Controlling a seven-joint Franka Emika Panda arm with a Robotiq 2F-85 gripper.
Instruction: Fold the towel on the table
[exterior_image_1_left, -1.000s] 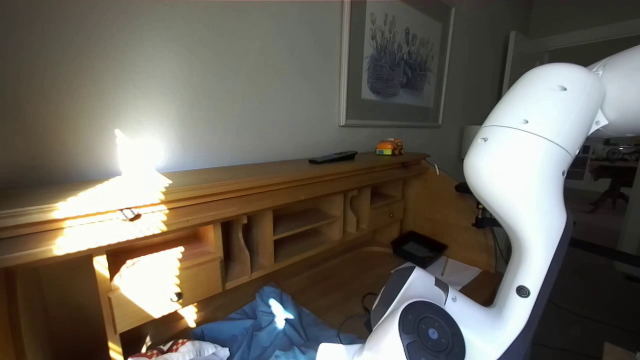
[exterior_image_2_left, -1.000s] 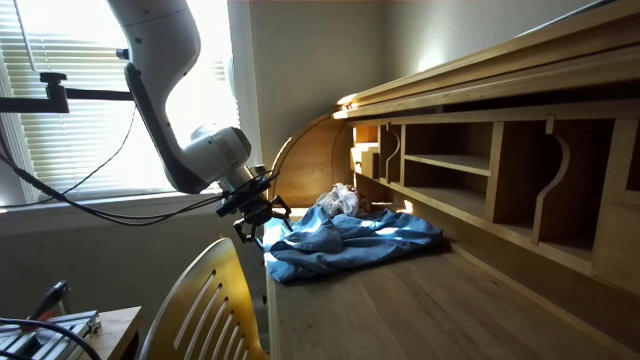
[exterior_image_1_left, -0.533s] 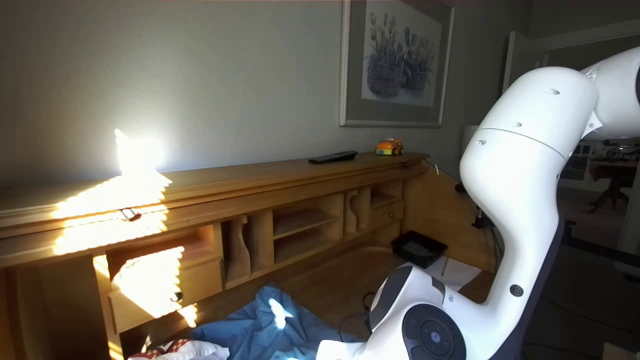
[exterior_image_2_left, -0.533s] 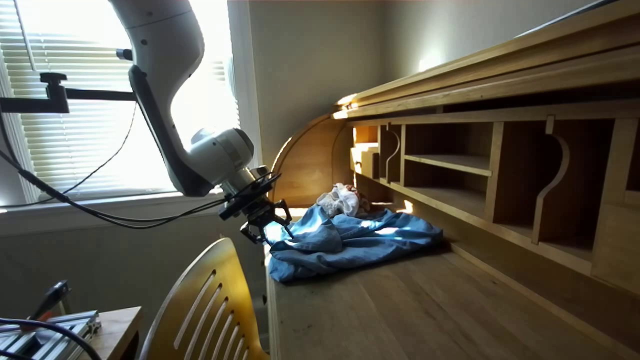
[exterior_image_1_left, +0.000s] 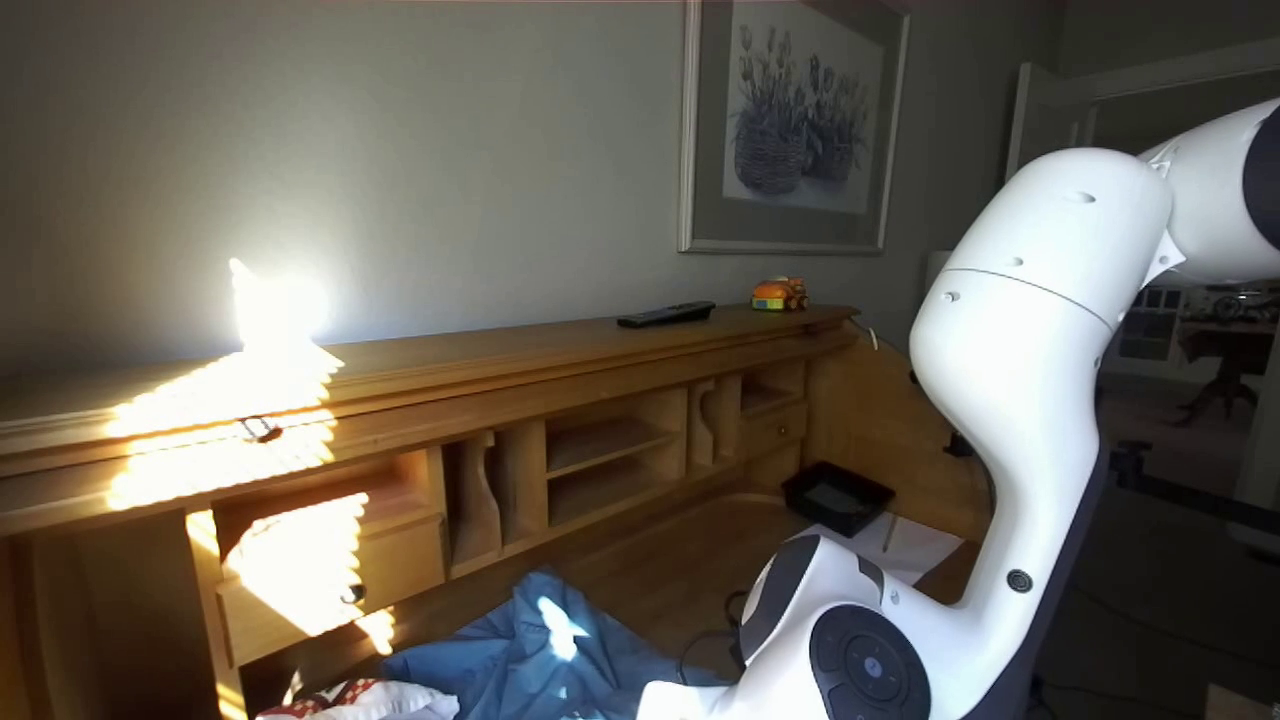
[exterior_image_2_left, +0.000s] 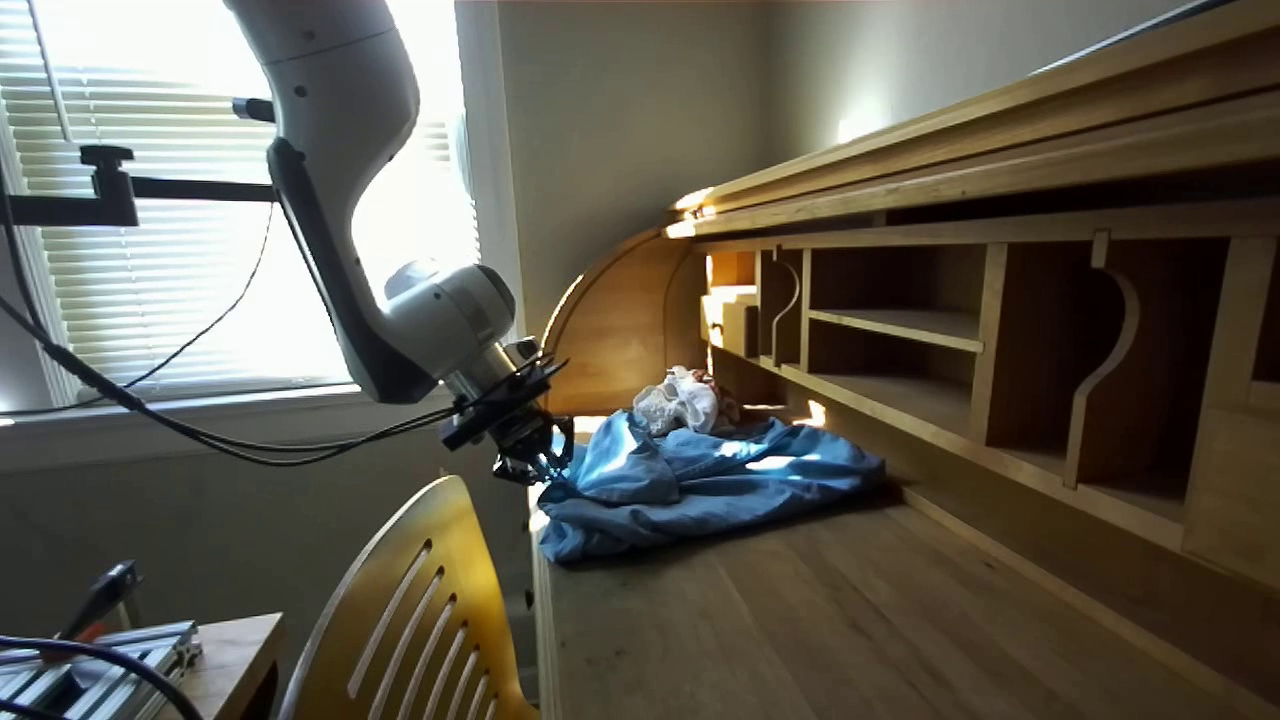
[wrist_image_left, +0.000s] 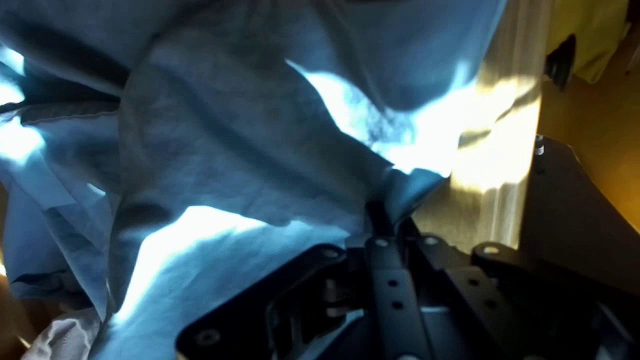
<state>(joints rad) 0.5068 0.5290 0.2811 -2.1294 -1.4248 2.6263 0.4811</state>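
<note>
A rumpled blue towel (exterior_image_2_left: 740, 485) lies in loose folds near the front edge of the desk; an exterior view also has part of the towel (exterior_image_1_left: 540, 650) at the bottom. Low over its window-side end, my gripper (exterior_image_2_left: 552, 472) points down and inward. In the wrist view the gripper (wrist_image_left: 395, 222) is shut on a pinched fold at the towel's edge, and the gathered cloth of the towel (wrist_image_left: 240, 145) spreads away from the fingertips. The gripper is below the picture's edge in an exterior view where only the arm's white links show.
A white and red cloth (exterior_image_2_left: 680, 400) sits just behind the towel. Pigeonholes (exterior_image_2_left: 900, 340) line the back of the wooden desk (exterior_image_2_left: 760, 640). A yellow chair (exterior_image_2_left: 420, 600) stands at the front edge, below the arm. A black tray (exterior_image_1_left: 838, 497) lies at the desk's far end.
The gripper has moved a little toward the desk and down onto the towel's edge. Its jaws, wide apart a second ago, have come together on the cloth, and the near end of the towel has shifted slightly.
</note>
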